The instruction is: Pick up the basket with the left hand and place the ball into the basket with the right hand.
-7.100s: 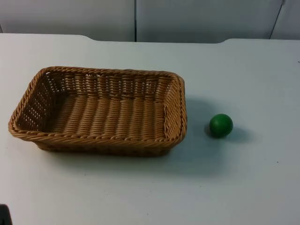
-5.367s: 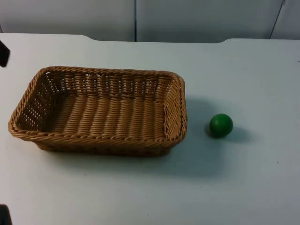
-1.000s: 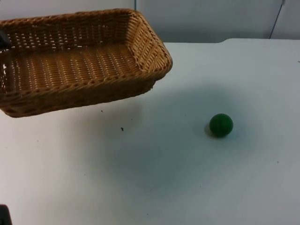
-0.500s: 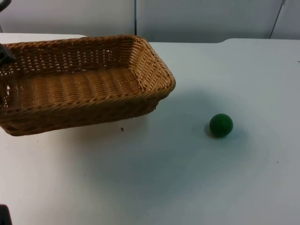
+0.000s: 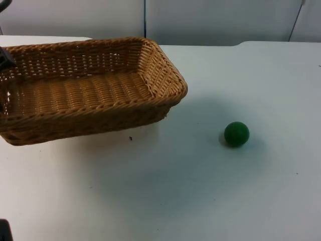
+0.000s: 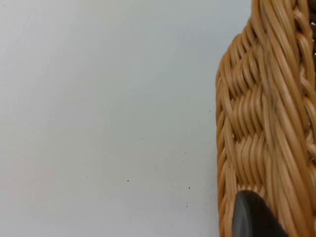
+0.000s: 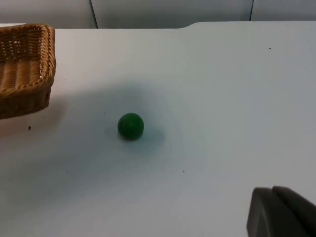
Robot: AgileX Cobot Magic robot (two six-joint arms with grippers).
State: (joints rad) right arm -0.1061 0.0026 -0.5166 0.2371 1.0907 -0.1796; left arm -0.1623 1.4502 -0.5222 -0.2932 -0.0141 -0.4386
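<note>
Left end effector: at the 9 o'clock edge of the top view, one black fingertip pressed against the outer weave of the basket. It is judged to be pinching the basket's short wall, since the basket sits tilted with its right end raised off the worktop, a shadow beneath it.

Basket: occupies the 10 o'clock area of the top view, interior open and unoccupied.

Ball: green, resting on the worktop at about 3 o'clock from the basket's near corner, well apart from it.

Right end effector: waits back from the ball, with the ball at roughly 11 o'clock ahead of it; whether its fingers are spread or pressed together cannot be told.

Risks: the grip is on one wall only, so the basket may sag or twist out under its own weight. The ball is round and could roll away if a finger nudges it off-centre.

Surroundings: a grey partition wall stands at 12 o'clock. Small dark specks lie near the basket. Nothing stands between the ball and the right end effector.
</note>
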